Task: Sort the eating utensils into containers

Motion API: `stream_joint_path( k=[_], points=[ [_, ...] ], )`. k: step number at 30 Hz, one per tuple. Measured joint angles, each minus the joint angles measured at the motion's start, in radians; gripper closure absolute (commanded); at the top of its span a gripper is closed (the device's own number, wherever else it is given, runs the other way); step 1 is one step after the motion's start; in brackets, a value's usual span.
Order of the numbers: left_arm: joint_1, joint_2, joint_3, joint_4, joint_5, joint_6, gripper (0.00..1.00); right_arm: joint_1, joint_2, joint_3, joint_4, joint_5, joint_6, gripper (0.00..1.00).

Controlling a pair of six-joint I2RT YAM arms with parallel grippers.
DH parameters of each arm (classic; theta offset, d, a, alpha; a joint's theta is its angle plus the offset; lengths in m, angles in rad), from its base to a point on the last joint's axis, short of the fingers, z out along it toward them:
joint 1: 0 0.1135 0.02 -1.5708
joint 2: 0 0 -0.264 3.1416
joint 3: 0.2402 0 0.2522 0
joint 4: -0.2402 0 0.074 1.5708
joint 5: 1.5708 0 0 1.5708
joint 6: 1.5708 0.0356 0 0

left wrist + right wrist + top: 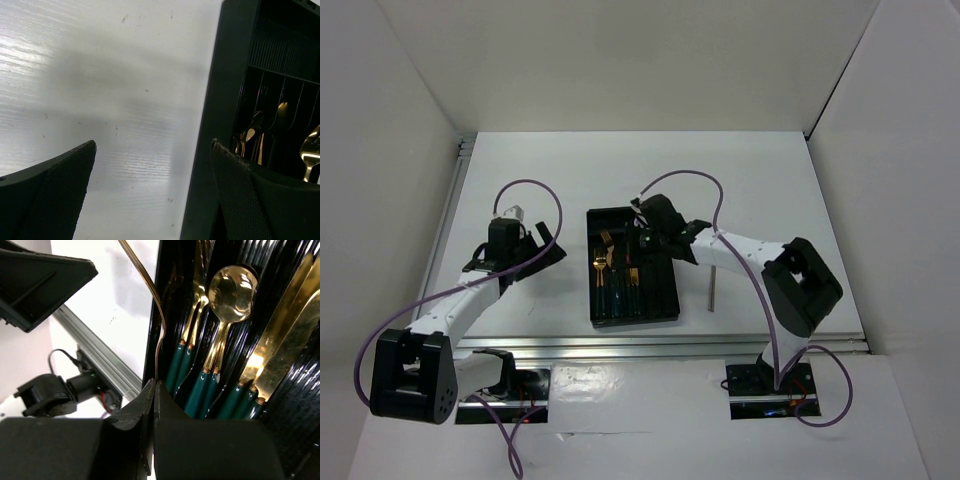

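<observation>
In the tray (591, 268), gold utensils (615, 275) (teal-handled)

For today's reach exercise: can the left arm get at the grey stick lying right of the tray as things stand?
Probably not: the grey stick lies beyond the tray, and the right arm reaches across between it and the open left gripper.

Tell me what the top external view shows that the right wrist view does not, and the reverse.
Only the top external view shows the thin straight grey metallic stick lying on the white table, right of the black rectangular plastic tray. Only the right wrist view shows that the shut right gripper pinches a slim gold utensil, seen edge-on. Both show that tray holding gold-headed, teal-handled utensils in its compartments.
</observation>
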Motion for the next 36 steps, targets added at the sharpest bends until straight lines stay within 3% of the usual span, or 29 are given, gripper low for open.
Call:
stream_joint_path(
  k=[12, 31, 34, 35, 36],
  points=[
    [0.0, -0.01, 0.0, -0.001, 0.0, 0.0, 0.0, 0.017, 0.068, -0.048, 0.161, -0.043, 0.122, 1.0],
    [0.0, -0.019, 0.0, -0.001, 0.0, 0.0, 0.0, 0.048, 0.18, -0.04, 0.216, -0.045, 0.192, 1.0],
    [0.0, -0.019, 0.0, -0.001, 0.0, 0.0, 0.0, 0.049, 0.204, -0.01, 0.206, -0.043, 0.193, 0.92],
    [0.0, -0.019, 0.0, -0.001, 0.0, 0.0, 0.0, 0.05, 0.216, 0.006, 0.202, -0.043, 0.192, 0.81],
    [0.0, -0.019, 0.0, -0.001, 0.0, 0.0, 0.0, 0.05, 0.229, 0.023, 0.195, -0.043, 0.19, 0.77]
  ],
)
